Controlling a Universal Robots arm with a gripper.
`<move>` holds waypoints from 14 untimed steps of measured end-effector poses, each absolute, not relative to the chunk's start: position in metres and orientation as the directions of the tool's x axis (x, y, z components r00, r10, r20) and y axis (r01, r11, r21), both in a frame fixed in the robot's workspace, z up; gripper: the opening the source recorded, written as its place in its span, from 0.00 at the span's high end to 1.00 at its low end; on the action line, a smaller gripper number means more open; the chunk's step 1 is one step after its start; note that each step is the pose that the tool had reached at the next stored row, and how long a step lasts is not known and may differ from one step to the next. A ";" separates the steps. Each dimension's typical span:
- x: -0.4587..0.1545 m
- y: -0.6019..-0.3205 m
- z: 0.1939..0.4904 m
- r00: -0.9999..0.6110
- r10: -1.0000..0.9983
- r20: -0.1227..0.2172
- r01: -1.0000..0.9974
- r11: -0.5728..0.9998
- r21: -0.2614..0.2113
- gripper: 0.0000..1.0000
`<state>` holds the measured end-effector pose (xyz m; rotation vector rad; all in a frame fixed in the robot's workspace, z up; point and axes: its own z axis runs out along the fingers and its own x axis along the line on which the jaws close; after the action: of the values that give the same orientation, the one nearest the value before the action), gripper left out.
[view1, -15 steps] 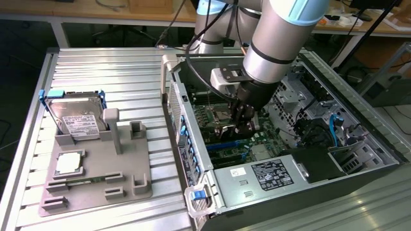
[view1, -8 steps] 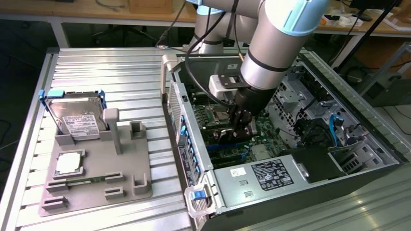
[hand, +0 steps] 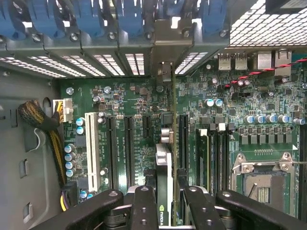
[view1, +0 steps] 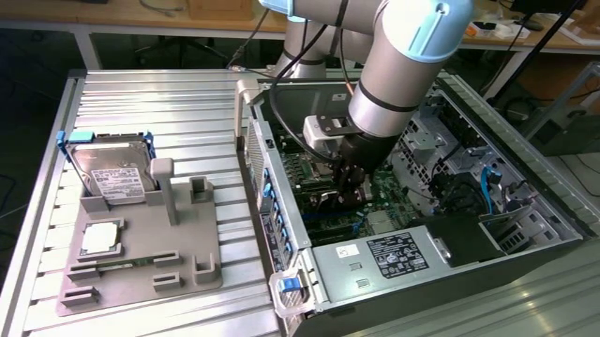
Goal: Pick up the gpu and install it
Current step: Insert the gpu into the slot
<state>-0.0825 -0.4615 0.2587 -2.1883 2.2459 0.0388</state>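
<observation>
So here's where we're at: the gripper (hand: 167, 191) is inside the open computer case (view1: 525, 210), which lies on its side on the ribbed aluminium table (view1: 168, 98), and its jaws are clamped on the gpu (hand: 164, 165). In the wrist view we've got the 2 black fingers (hand: 144, 208) pressed on either face of the card. We see it edge-on, standing upright over the green motherboard (hand: 124, 96) and running parallel to the black expansion slots (hand: 128, 148), with slots showing on both sides of it. Its silver end bracket (hand: 165, 72) reaches the rear wall of the case by the blue retention clips (hand: 129, 17). We honestly can't tell whether the card's lower edge is in a slot or just over it. Near it there's 1 white slot (hand: 91, 148) and a yellow and black cable bundle (hand: 36, 117) plugged in at the board's edge. The open CPU socket (hand: 261, 184) is on the card's other side, past the memory slots (hand: 216, 153). In the exterior view the arm (view1: 394, 63) reaches into the middle of the case, and the power supply (view1: 394, 256) with its printed label sits at the near end. On the exterior view's left a gray fixture tray (view1: 178, 267) holds a hard drive (view1: 112, 172) standing upright, a processor (view1: 101, 239) lying flat and a thin memory stick (view1: 126, 263).
</observation>
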 end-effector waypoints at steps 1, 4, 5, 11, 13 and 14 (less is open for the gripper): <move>-0.083 -0.461 0.259 -0.026 -0.999 -0.021 -1.000 0.026 0.014 0.73; -0.083 -0.461 0.259 -0.026 -0.999 -0.021 -1.000 0.026 0.014 0.73; -0.083 -0.461 0.259 -0.026 -0.999 -0.021 -1.000 0.026 0.014 0.73; -0.083 -0.461 0.257 -0.026 -0.999 -0.021 -1.000 0.026 0.014 0.73; -0.083 -0.461 0.257 -0.026 -0.999 -0.021 -1.000 0.026 0.014 0.73; -0.083 -0.461 0.257 -0.026 -0.999 -0.021 -1.000 0.026 0.014 0.73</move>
<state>-0.0825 -0.4615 0.2569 -2.1882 2.2457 0.0388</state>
